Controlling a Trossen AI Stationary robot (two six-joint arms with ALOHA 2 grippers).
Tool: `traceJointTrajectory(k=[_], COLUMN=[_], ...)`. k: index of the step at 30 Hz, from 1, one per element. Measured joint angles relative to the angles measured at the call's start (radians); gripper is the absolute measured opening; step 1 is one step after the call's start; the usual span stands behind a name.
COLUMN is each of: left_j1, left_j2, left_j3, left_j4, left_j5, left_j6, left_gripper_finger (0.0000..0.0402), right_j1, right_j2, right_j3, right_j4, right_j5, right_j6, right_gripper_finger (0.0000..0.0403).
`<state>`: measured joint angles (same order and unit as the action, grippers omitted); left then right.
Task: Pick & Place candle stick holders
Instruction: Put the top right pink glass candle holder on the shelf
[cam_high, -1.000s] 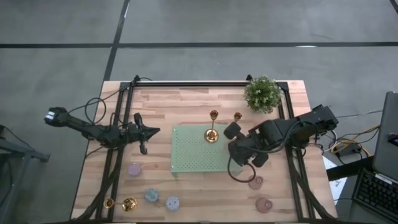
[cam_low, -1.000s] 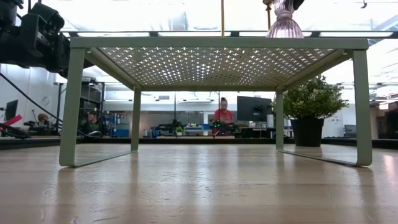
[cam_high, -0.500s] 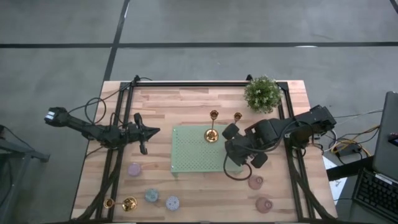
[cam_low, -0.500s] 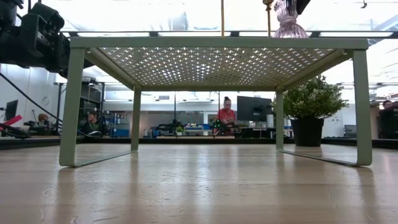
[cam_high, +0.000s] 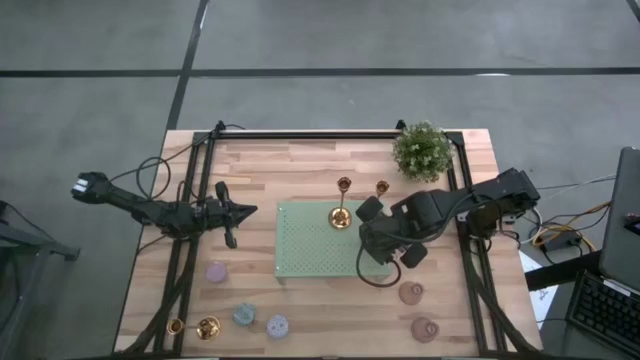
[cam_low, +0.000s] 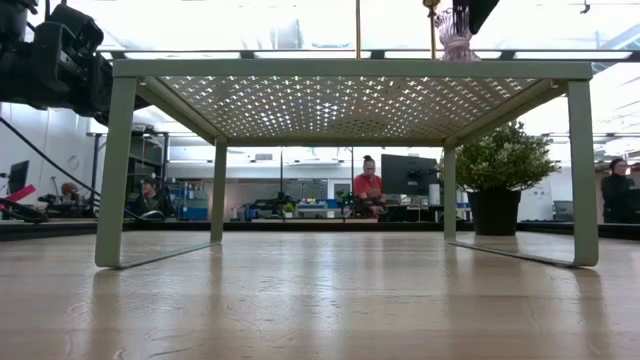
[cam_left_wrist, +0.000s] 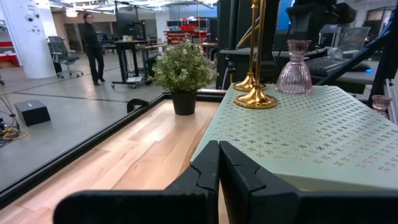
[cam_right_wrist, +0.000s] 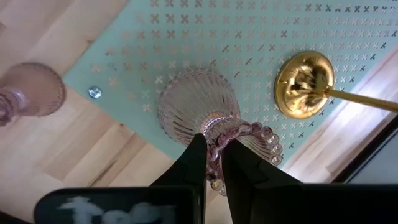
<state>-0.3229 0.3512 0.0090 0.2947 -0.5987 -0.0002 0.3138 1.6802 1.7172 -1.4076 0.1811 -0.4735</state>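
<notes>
right gripper (cam_right_wrist: 211, 149), pinched shut on the pink holder (cam_right_wrist: 199, 106) resting on the green rack (cam_right_wrist: 298, 25), should release gently, clear of the gold holder (cam_right_wrist: 305, 76); left gripper (cam_left_wrist: 217, 168) waits closed, empty.

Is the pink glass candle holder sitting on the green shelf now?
Touching. In the left wrist view the pink glass holder stands with its base flat on the green perforated shelf, no gap beneath. The right gripper is shut on its beaded rim.
</notes>
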Motion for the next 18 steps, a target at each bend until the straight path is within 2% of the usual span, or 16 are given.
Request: traceJointTrajectory(k=[9, 18], left_j1=[0.000, 0.000], left_j2=[0.000, 0.000], left_j3=[0.000, 0.000], left_j4=[0.000, 0.000], left_j5=[0.000, 0.000], left_j6=[0.000, 0.000], left_gripper_finger=[0.0013, 0.0013], right_j1=[-0.007, -0.014], right_j2=[0.000, -0.004], right_j3=[-0.018, -0.021], right_j4=[0.008, 0.009], right_j5=[0.040, 0.034], right_j6=[-0.006, -0.006], right_gripper_finger=[0.0023, 0.0032])
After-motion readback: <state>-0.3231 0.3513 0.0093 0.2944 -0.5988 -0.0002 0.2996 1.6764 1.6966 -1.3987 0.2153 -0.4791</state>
